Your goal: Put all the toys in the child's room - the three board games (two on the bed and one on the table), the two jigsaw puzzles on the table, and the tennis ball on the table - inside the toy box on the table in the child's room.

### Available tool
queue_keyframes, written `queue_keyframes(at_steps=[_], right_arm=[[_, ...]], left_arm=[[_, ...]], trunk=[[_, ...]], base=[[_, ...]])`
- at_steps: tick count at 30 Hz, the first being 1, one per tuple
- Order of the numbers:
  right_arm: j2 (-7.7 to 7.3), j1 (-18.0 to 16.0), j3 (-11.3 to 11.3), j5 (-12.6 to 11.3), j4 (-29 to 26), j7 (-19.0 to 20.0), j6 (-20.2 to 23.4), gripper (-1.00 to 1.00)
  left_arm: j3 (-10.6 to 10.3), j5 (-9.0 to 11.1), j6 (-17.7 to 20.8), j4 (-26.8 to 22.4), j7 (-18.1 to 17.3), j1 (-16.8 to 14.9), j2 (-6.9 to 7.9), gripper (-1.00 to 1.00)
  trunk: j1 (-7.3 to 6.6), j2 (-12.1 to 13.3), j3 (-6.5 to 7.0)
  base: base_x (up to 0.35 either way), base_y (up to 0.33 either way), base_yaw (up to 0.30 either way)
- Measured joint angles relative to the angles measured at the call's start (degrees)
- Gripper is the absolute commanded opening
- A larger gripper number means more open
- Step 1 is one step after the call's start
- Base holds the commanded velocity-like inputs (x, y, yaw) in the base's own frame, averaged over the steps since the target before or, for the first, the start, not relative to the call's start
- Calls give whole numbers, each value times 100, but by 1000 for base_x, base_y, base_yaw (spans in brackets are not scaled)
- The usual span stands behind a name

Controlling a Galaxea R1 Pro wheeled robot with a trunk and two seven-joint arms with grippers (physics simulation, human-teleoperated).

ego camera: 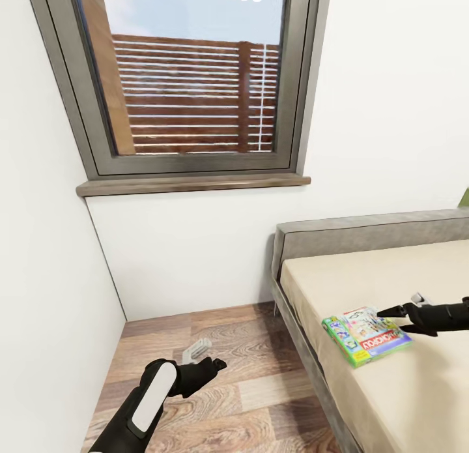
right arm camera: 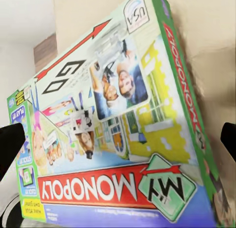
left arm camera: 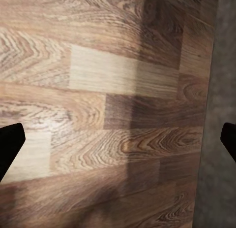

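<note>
The work looks barely begun, judging by what lies here: the flat green-edged board game box with a white printed top and a red "MY MONOPOLY" band [ego camera: 366, 336] rests on the beige mattress of the low bed with a dark grey frame [ego camera: 391, 277], near the mattress's floor-side edge and not yet lifted — so carrying it to the toy box is yet to be done, and the other toys cannot be judged from here. The box lies flat, face up, its long axis slanting across the mattress from the edge towards the middle, the red band along the side nearer the robot; its lettering reads upside down in the right wrist view. The right claw [ego camera: 398, 316] hovers just at the box's right side, its black fingers spread with nothing between them. The left claw [ego camera: 212, 367] hangs over the wood-plank floor [ego camera: 247, 388] beside the bed, its fingers spread too and carrying nothing.
</note>
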Motion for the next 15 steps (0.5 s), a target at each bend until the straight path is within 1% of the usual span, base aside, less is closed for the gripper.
queue_keyframes(at_steps=[4, 15], right_arm=[[40, 51, 0, 82, -76, 87, -77, 100], [57, 65, -10, 118, -111, 118, -105, 100]], left_arm=[[-1, 0, 0, 0, 0, 0, 0, 100], [1, 4, -6, 16, -16, 0, 0, 100]], trunk=[[0, 0, 0], [0, 0, 0]], base=[[0, 0, 0], [0, 0, 0]])
